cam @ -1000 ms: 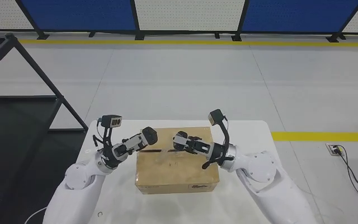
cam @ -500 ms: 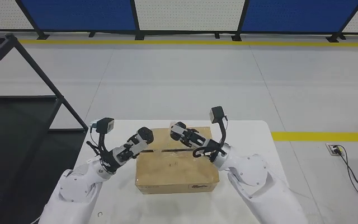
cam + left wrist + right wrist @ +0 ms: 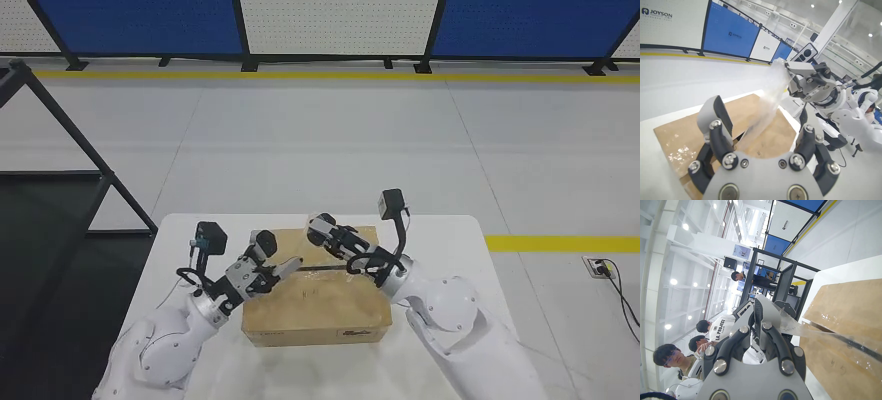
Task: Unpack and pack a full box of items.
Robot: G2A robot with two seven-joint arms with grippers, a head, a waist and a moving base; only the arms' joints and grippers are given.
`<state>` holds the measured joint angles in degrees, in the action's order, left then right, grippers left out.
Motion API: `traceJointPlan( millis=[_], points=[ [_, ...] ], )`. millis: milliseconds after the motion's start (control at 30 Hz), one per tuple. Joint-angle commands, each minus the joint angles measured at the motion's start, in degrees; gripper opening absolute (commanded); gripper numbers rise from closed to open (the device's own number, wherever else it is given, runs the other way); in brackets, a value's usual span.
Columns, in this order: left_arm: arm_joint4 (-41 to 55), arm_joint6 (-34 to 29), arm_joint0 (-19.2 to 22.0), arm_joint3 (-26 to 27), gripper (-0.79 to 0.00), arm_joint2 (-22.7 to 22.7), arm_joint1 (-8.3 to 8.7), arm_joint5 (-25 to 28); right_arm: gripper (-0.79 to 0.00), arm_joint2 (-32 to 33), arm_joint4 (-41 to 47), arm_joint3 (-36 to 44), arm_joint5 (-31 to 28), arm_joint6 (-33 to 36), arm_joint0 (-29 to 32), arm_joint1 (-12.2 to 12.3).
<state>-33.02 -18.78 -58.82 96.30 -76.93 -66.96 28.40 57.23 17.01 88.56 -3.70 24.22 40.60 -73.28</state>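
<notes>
Pinching the free end of clear tape (image 3: 772, 91) above the cardboard box (image 3: 310, 310), the right claw (image 3: 757, 306) holds it stretched from the box's top seam (image 3: 857, 344); the left claw (image 3: 762, 121) hovers spread over the box. Filmy and sticky, it likely tears; grip near its end.

Left end effector (image 3: 762, 111) is spread wide over the cardboard box (image 3: 687, 132) on the white surface (image 3: 651, 161). Right end effector (image 3: 787, 70) pinches the clear tape (image 3: 770, 102) (stretched up taut from the box's seam).
</notes>
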Motion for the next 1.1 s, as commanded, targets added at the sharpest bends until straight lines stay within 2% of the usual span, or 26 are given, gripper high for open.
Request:
traceJointPlan(
  millis=[0,67,133,167,267,333,500,733,767,800,833,1067],
  points=[
    [-1.8,0.5,-0.1,0.2,-0.117,0.3,0.0,-0.5,-0.785,0.2,-0.1,0.2,0.1,0.0,0.2,-0.1],
    [-2.7,1.0,-0.4,0.5,-0.271,0.8,-0.03,-0.6,-0.785,0.4,-0.2,0.3,0.2,0.1,0.3,-0.1],
    [-3.8,1.5,-0.6,0.8,-0.332,1.2,-0.05,-0.4,-0.785,0.6,-0.3,0.3,0.3,0.1,0.4,-0.2],
    [-4.2,1.3,-0.7,1.0,-0.394,1.6,-0.05,0.1,-0.785,0.7,-0.3,0.3,0.4,0.2,0.4,-0.3],
    [-4.6,1.1,-0.9,1.2,-0.44,1.9,-0.01,0.7,-0.785,0.9,-0.3,0.3,0.5,0.4,0.5,-0.4],
    [-4.9,1.4,-1.0,1.4,-0.539,1.9,0.0,0.7,-0.785,1.0,-0.4,0.3,0.7,0.6,0.5,-0.5],
    [-5.5,1.9,-1.5,1.9,-0.68,2.0,0.06,1.2,-0.785,1.2,-0.7,0.3,1.0,0.9,0.6,-0.7],
    [-6.2,2.5,-1.6,2.0,-0.776,1.6,0.16,1.0,-0.785,1.6,-1.1,0.6,1.2,1.2,1.0,-1.0],
    [-6.1,2.6,-1.5,2.1,-0.785,1.5,0.17,1.0,-0.671,1.7,-1.1,0.6,1.2,1.2,1.1,-1.0],
    [-6.0,2.6,-1.5,2.0,-0.785,1.4,0.18,0.9,-0.249,1.7,-1.1,0.6,1.3,1.2,1.1,-1.0],
    [-5.9,2.6,-1.5,1.9,-0.785,1.3,0.2,1.0,0.0,1.7,-1.1,0.6,1.6,1.2,1.2,-1.1],
    [-1.2,1.9,-0.4,0.0,-0.785,0.7,0.25,2.6,0.0,3.5,-1.3,1.6,1.8,1.4,2.5,-1.0]
  ],
)
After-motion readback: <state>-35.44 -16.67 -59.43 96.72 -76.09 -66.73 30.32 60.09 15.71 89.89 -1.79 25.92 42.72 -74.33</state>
